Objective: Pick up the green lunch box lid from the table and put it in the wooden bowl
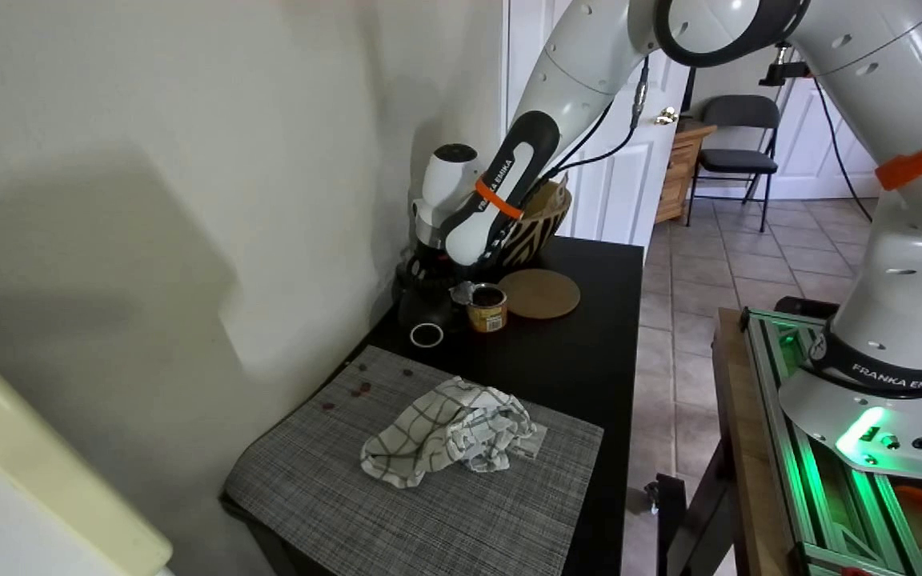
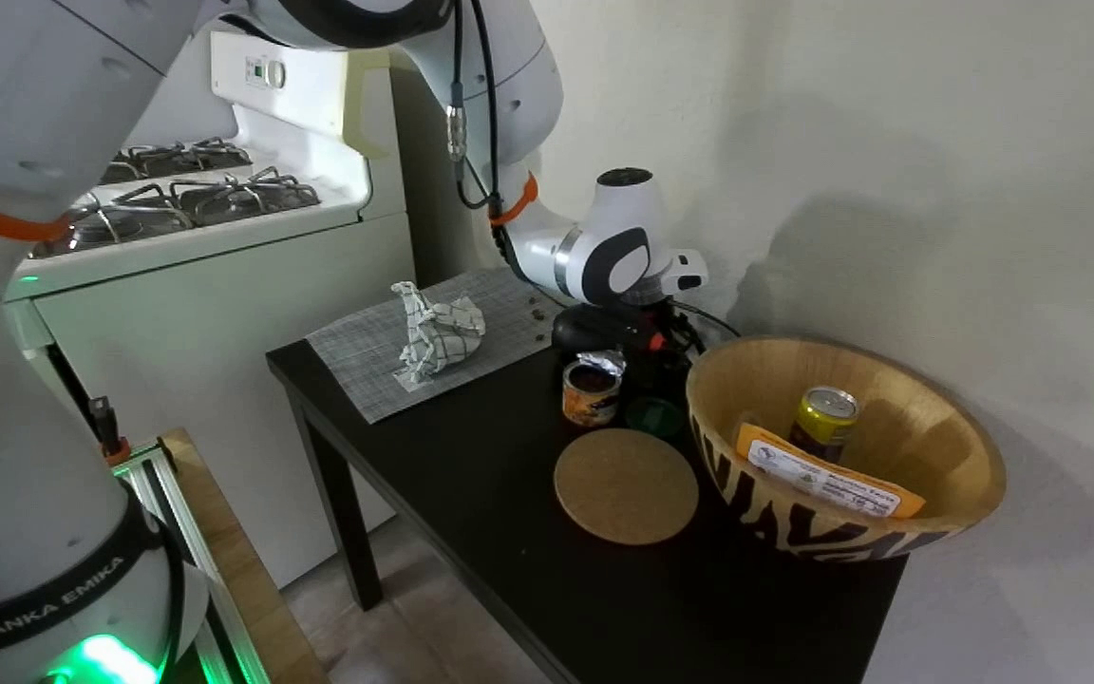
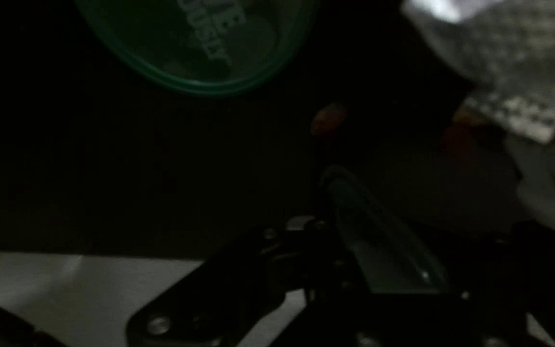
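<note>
A round dark green lid [image 2: 656, 416] lies flat on the black table [image 2: 528, 560] between the open can and the wooden bowl [image 2: 927, 427]. It shows large at the top of the wrist view [image 3: 210, 48]. A translucent greenish flat piece [image 3: 393, 265] stands tilted between my jaws. I cannot tell which of the two is the lunch box lid. My gripper [image 3: 378, 229] is low over the table, pointing down, beside the can [image 2: 656, 366]. The wrist view is too dark to show whether the fingers press on the greenish piece. The zigzag bowl also shows in an exterior view [image 1: 529, 244].
An open can [image 2: 591, 394] with foil [image 3: 513, 62] is close to the gripper. A black cylinder [image 2: 590, 328] lies beside it. A tan disc [image 2: 626, 486] lies in front of the bowl. A checked cloth [image 1: 449, 432] lies on a grey placemat [image 1: 301, 496]. The bowl holds a yellow can [image 2: 827, 413] and an orange packet [image 2: 822, 475].
</note>
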Robot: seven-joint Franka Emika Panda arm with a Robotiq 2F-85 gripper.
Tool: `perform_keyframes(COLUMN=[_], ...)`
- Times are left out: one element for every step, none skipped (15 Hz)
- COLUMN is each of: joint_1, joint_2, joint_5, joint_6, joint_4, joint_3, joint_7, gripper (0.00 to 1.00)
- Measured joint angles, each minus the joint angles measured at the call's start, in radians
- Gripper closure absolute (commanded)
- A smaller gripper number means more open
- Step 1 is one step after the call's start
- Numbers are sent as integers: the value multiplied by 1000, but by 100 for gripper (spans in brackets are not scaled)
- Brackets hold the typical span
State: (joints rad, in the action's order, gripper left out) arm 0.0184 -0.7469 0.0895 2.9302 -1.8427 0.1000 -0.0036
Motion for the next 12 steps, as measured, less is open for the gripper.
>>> perform_keyframes(joint_1=[-6,-13,-22,-31,-40,-49,-59,-69,-80,-93,-107,-123], joint_2=[8,20,34,47,60,74,88,103,120,139,159,184], joint_5=[1,4,7,9,12,15,18,22,28,39,51,66], joint_6=[-5,-11,-17,-22,-27,-29,-30,-30,-30,-30,-30,-29], joint_4=[-5,-15,-28,-42,-58,-75,-95,-114,-135,-157,-178,-201], joint_3=[4,7,12,18,24,30,39,49,61,78,95,116], joint_7=[0,0,0,0,0,0,1,1,3,8,16,27], gripper=[96,100,100,98,98,98,98,98,98,98,98,98])
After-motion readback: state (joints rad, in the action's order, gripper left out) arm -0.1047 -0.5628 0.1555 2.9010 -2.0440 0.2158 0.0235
